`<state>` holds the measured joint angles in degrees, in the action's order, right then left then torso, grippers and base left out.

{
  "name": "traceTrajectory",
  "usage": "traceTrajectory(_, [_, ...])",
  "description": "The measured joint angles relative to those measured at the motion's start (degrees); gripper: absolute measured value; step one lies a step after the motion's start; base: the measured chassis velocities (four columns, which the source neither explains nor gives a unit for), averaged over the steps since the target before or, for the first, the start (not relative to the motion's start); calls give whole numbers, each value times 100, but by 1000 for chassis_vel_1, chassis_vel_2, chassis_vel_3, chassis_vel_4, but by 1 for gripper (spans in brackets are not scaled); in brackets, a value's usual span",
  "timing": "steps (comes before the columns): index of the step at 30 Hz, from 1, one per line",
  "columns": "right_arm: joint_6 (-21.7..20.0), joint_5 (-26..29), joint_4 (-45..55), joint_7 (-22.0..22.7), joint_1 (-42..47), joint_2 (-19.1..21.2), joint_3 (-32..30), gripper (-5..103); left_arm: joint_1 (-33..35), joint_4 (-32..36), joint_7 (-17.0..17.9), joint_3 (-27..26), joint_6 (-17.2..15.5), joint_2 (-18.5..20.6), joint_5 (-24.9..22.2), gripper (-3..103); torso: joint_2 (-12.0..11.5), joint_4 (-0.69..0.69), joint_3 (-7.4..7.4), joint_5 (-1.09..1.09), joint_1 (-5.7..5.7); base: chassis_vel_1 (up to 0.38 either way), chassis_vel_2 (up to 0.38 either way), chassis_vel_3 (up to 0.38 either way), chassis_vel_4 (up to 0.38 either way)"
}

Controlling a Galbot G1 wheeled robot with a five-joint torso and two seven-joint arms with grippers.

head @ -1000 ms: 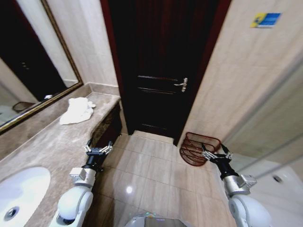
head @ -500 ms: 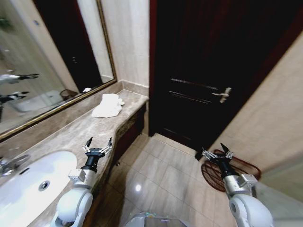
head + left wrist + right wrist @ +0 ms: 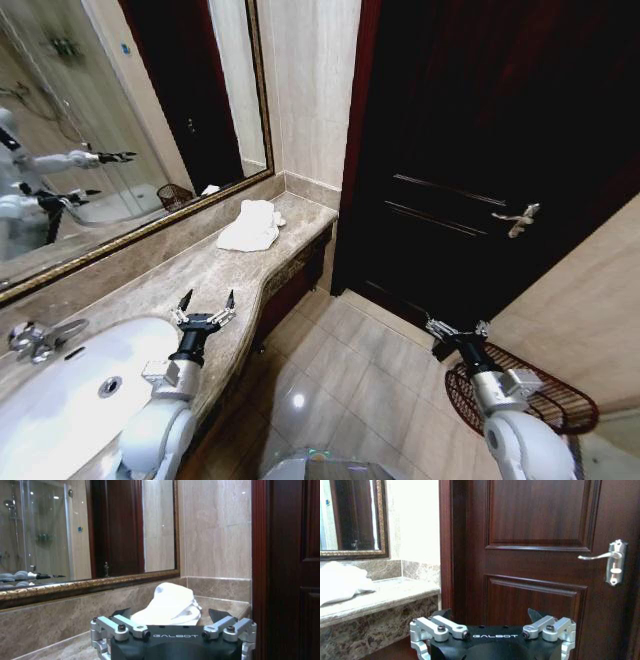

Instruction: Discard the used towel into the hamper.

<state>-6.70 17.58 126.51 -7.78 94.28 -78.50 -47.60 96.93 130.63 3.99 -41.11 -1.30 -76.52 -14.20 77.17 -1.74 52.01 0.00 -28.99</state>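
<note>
On the far left of the head view, a white basin is sunk into the near end of a marble counter, with a chrome tap at its back edge. A gold-framed mirror is mounted on the wall along the counter's rear edge. The left gripper is held low over the counter's front edge, just beside the basin, its fingers spread wide and nothing held between them. In the left wrist view the same gripper is seen pointed along the counter toward the towel, which is well apart from it. The towel, white and crumpled, is seen at the counter's far end, close to the corner where the counter meets the tiled wall.

A dark wooden door with a metal lever handle is set right of the counter's far end. The right gripper is held over the tiled floor in front of the door, fingers parted wide and empty; in the right wrist view it is aimed at the door's lower panels. The hamper, a reddish-brown ribbed basket, is seen on the floor at the right, by the wall, just behind the right arm.
</note>
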Motion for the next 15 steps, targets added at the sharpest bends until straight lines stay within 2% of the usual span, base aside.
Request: traceTrajectory(15, [9,-7,-43,-40,-53,12,57,100,10,78,8,-12,-46,6,6,100,0,0,0,1,-1,-90,92,99,-96])
